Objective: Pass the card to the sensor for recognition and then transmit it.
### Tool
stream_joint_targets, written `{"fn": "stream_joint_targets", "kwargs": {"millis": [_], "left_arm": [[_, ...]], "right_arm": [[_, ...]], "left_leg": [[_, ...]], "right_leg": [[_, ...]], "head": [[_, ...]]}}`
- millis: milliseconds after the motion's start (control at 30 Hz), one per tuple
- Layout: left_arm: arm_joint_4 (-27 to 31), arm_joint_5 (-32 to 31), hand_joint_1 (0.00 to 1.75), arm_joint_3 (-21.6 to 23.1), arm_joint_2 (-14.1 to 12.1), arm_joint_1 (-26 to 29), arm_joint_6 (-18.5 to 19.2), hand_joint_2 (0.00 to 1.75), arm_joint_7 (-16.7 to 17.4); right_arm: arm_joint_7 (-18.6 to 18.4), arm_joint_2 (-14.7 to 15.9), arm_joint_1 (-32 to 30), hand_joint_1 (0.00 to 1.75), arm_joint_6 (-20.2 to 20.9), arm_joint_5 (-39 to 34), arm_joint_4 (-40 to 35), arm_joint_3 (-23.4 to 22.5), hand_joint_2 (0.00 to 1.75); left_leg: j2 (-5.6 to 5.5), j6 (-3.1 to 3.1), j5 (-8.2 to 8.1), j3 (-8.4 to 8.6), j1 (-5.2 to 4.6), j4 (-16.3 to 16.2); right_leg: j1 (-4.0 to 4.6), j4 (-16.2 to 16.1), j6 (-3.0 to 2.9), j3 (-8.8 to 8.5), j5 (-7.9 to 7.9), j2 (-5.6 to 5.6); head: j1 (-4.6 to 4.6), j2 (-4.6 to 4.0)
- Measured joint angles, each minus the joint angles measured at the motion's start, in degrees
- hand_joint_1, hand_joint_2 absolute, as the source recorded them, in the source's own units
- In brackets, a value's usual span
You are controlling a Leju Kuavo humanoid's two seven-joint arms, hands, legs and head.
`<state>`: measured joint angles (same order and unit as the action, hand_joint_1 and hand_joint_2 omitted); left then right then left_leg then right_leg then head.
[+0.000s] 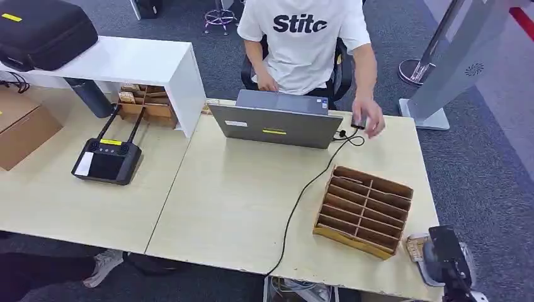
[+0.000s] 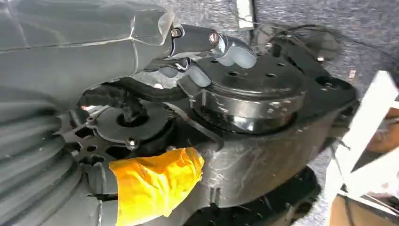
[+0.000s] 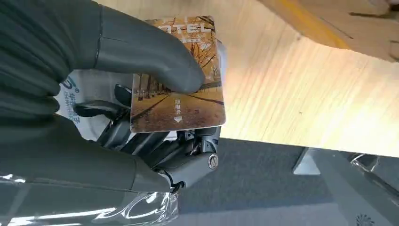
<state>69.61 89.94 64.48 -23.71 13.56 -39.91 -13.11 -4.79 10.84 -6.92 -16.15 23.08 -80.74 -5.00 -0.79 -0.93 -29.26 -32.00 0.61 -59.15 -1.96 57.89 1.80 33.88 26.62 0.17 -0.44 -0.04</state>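
Fingers (image 3: 155,141) and thumb around card (image 3: 181,89)

Two pale wood tabletops (image 1: 239,207) stand side by side, their seam running from far to near. A white shelf unit (image 1: 135,63) sits on the far left, with a black case (image 1: 44,31) on top and small wooden boxes (image 1: 148,104) tucked beneath. A cardboard box (image 1: 22,129) rests at the left edge. The floor is grey carpet (image 1: 478,182). A grey pedestal stand (image 1: 460,56) leans at far right beside a chrome post base (image 1: 415,70). A stool base (image 1: 220,17) stands far back. Lighting is even and soft.
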Motion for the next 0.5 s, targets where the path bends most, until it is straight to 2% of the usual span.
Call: {"fn": "stream_joint_targets", "kwargs": {"millis": [200, 500], "left_arm": [[0.46, 0.02, 0.0, 0.0, 0.0, 0.21, -0.18, 1.75, -0.33], [0.61, 0.02, 0.0, 0.0, 0.02, 0.28, -0.18, 1.75, -1.18]], "right_arm": [[1.98, -0.09, -0.84, 1.75, -0.54, 1.4, -1.2, 0.11, 1.75], [8.06, -1.14, -1.51, 1.75, 1.42, -7.18, -6.4, -0.09, 1.75]], "left_leg": [[0.0, 0.0, -0.01, -0.03, 0.0, 0.0], [0.01, -0.02, -0.02, -0.09, 0.01, 0.01]], "right_leg": [[0.0, 0.0, 0.0, 0.04, 0.0, 0.0], [0.01, 0.04, -0.01, 0.14, 0.02, 0.02]], "head": [[-0.02, 0.0], [-0.02, 0.0]]}}
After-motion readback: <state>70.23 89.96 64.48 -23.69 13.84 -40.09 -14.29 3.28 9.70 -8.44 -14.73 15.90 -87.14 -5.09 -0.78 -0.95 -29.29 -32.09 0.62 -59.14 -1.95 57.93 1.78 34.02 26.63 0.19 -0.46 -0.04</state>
